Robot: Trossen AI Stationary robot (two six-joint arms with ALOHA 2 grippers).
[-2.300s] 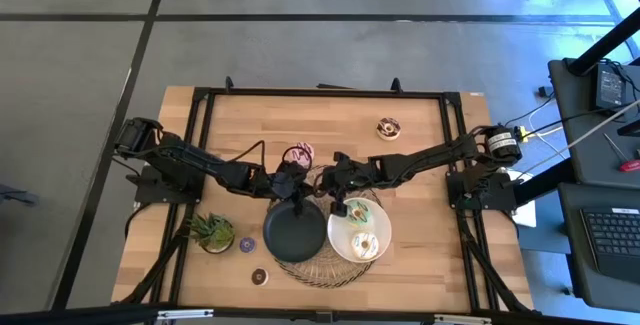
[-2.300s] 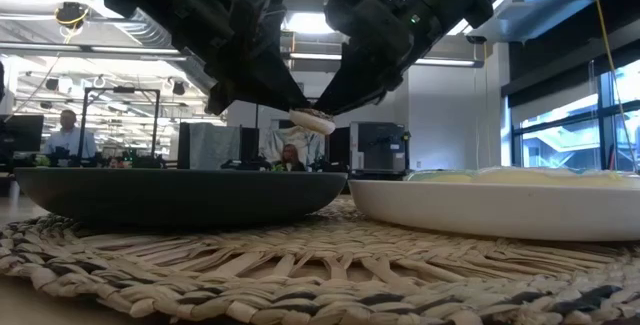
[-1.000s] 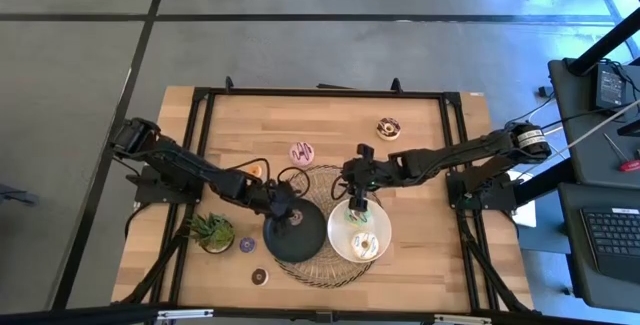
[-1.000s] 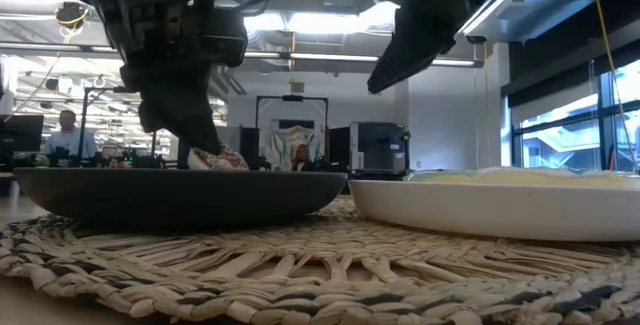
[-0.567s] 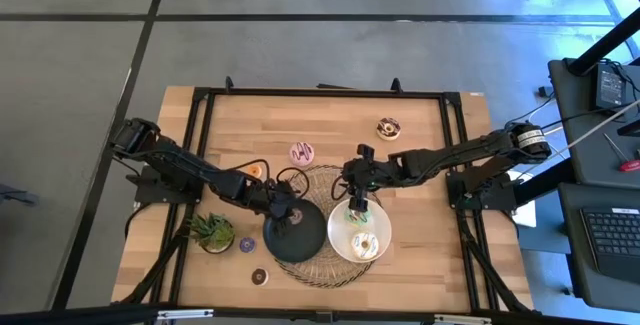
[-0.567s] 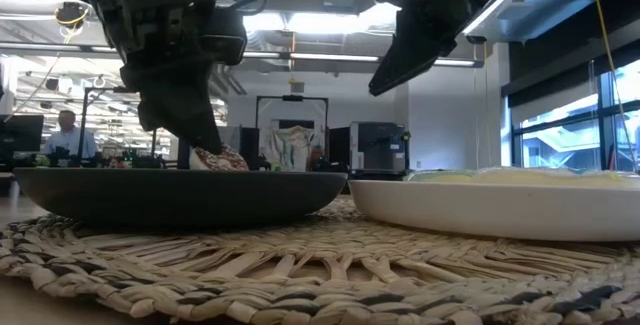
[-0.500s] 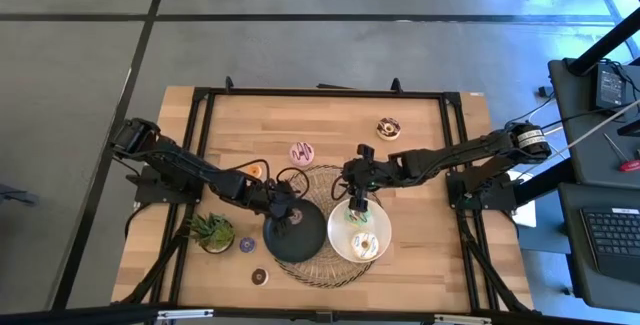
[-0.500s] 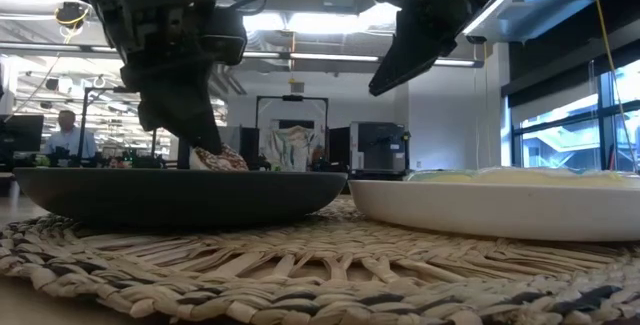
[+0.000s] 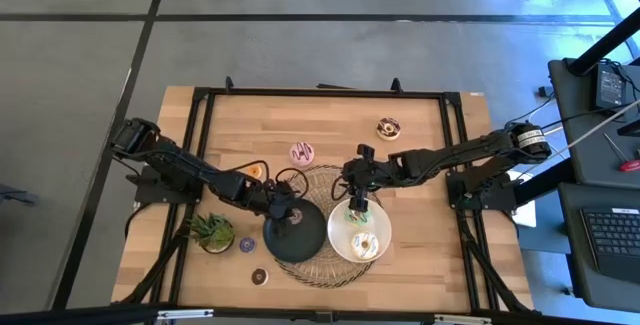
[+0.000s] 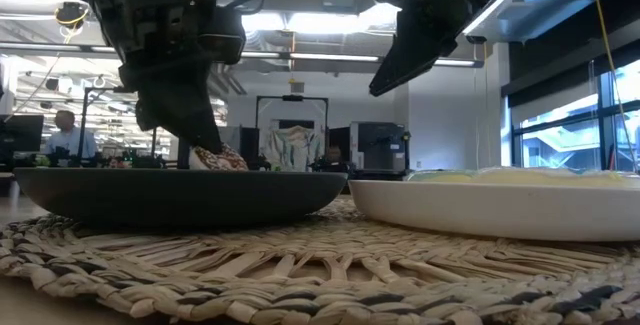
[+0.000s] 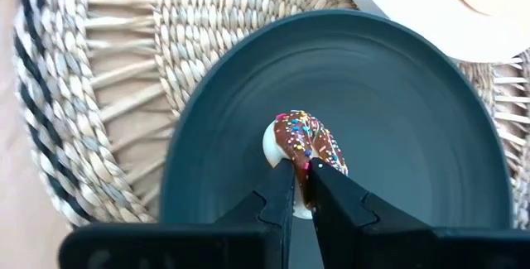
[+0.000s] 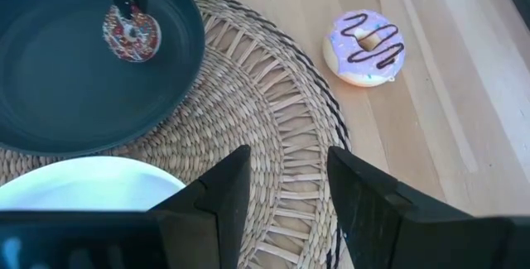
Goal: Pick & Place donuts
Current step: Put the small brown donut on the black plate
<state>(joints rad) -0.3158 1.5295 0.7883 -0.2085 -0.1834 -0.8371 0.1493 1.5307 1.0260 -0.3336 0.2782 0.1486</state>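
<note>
While the high view looks straight down, the left gripper (image 9: pixel 290 217) sits over the black plate (image 9: pixel 310 242), low on the woven mat (image 9: pixel 320 271), and the right gripper (image 9: pixel 357 203) hangs above the white plate's (image 9: pixel 341 245) far edge. That white plate already carries a green donut (image 9: pixel 356 215) and a cream donut (image 9: pixel 364 246), so it reads as one drop-off spot. Loose ones lie on bare wood: a pink donut (image 9: pixel 301 152), a chocolate-and-white donut (image 9: pixel 388 128), and three minis: orange (image 9: pixel 257 171), purple (image 9: pixel 247 244) and brown (image 9: pixel 259 276), near a potted plant (image 9: pixel 213 231).

From table height, the left gripper (image 10: pixel 200 140) reaches down into the black plate (image 10: pixel 180 195), its tips at a sprinkled donut (image 10: pixel 222 158) just above the rim; the right gripper (image 10: pixel 385 80) stays clear, high over the gap between plates, probably so as not to crowd the placement.

Seen from the left wrist, the fingers (image 11: pixel 277 199) are closed on the sprinkled donut (image 11: pixel 306 149), pinching its edge so it stands tilted on the plate floor (image 11: pixel 397 120). I judge it set down but not yet released.

From the right wrist, the fingers (image 12: pixel 224 190) stand apart, holding nothing, above mat (image 12: pixel 273 136) and white rim (image 12: pixel 83 174). The pink donut (image 12: pixel 365 47) lies on wood just beyond the mat, a likely next target.
</note>
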